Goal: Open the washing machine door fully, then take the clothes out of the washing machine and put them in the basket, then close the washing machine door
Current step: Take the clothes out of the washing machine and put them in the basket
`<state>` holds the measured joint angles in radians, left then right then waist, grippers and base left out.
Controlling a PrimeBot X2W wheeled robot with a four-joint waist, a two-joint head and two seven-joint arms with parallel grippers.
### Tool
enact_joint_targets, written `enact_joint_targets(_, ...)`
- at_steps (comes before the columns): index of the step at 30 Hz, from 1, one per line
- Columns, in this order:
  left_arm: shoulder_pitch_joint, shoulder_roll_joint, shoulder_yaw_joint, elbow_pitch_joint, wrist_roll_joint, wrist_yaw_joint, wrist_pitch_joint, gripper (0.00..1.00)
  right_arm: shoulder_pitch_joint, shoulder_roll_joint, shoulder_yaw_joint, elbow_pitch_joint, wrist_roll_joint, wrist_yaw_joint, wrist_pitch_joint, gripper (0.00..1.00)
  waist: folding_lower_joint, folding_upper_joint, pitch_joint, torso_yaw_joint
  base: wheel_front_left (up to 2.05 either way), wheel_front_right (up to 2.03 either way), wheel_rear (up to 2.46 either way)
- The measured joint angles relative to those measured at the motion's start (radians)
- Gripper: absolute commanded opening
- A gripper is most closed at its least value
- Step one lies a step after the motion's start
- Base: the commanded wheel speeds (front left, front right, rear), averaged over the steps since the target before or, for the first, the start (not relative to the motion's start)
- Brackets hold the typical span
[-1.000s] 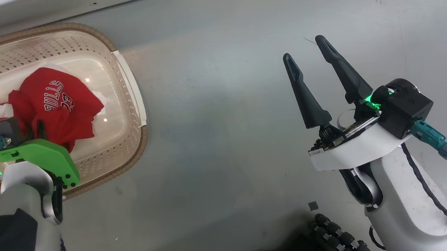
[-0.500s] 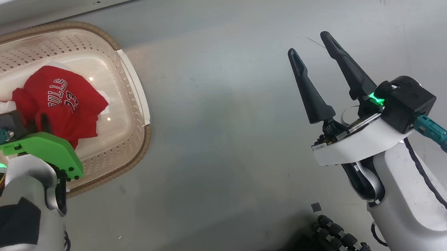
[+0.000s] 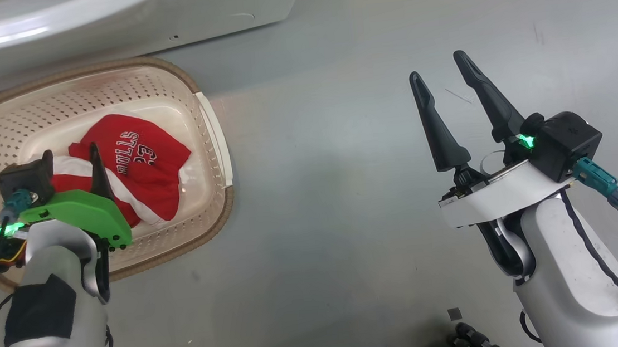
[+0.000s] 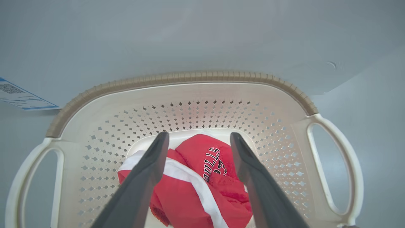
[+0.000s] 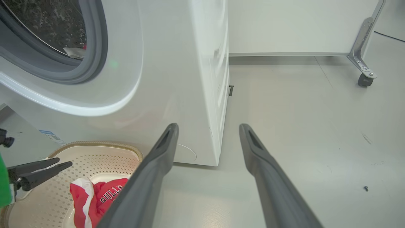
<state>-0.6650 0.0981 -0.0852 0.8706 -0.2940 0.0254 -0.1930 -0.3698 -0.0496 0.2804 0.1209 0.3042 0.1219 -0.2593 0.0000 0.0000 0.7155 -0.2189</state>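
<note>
Left pincer [image 4: 199, 136] stood wide over the basket [image 4: 190, 77], the clothes [image 4: 190, 196] lying loose inside; right pincer [image 3: 438, 65], wide and empty, waited clear above the floor [image 3: 333, 194]

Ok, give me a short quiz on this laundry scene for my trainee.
1. True or false: the clothes lie inside the basket.
2. The left gripper is: A shut on the clothes; B open above the clothes; C lying inside the drum.
3. Fill in: the ___ gripper hangs over the floor, away from the basket.
Key: 1 true; 2 B; 3 right gripper.
</note>
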Motion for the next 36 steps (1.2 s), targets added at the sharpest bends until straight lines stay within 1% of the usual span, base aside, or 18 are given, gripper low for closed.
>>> enact_joint_targets(3, 0.004, -0.017, -0.011, 0.000, 0.007, -0.004, -0.033, 1.00, 0.009, 0.000, -0.013, 0.017, -0.008, 0.000, 0.000, 1.00, 0.0000, 0.0000, -0.033, 0.010, 0.00, 0.00, 0.00)
enact_joint_targets(10, 0.034, -0.040, -0.018, -0.017, 0.007, -0.013, -0.052, 1.00, 0.053, 0.000, -0.041, 0.049, -0.019, 0.000, 0.000, 1.00, 0.0000, 0.0000, -0.118, 0.037, 0.00, 0.00, 0.00)
enact_joint_targets(17, 0.071, -0.049, -0.041, -0.100, 0.014, -0.015, -0.059, 1.00, 0.091, 0.000, -0.062, 0.073, -0.025, 0.000, 0.000, 1.00, 0.0000, 0.0000, -0.208, 0.068, 0.00, 0.00, 0.00)
enact_joint_targets(18, 0.071, -0.049, -0.041, -0.100, 0.014, -0.015, -0.059, 1.00, 0.091, 0.000, -0.062, 0.073, -0.025, 0.000, 0.000, 1.00, 0.0000, 0.0000, -0.208, 0.068, 0.00, 0.00, 0.00)
enact_joint_targets(21, 0.092, -0.054, -0.045, -0.139, 0.019, -0.022, -0.059, 1.00, 0.106, 0.000, -0.074, 0.074, -0.035, 0.000, 0.000, 1.00, 0.0000, 0.0000, -0.247, 0.082, 0.00, 0.00, 0.00)
enact_joint_targets(28, 0.150, -0.058, -0.047, -0.297, 0.035, -0.021, -0.059, 1.00, 0.149, 0.000, -0.090, 0.083, -0.044, 0.000, 0.000, 1.00, 0.0000, 0.0000, -0.338, 0.117, 0.00, 0.00, 0.00)
enact_joint_targets(33, 0.224, -0.058, -0.058, -0.365, 0.041, -0.020, -0.059, 1.00, 0.186, 0.000, -0.090, 0.090, -0.052, 0.000, 0.000, 1.00, 0.0000, 0.0000, -0.401, 0.139, 0.00, 0.00, 0.00)
enact_joint_targets(36, 0.266, -0.059, -0.073, -0.403, 0.042, -0.012, -0.059, 1.00, 0.206, 0.001, -0.096, 0.089, -0.052, 0.000, 0.000, 1.00, 0.0000, 0.0000, -0.437, 0.151, 0.00, 0.00, 0.00)
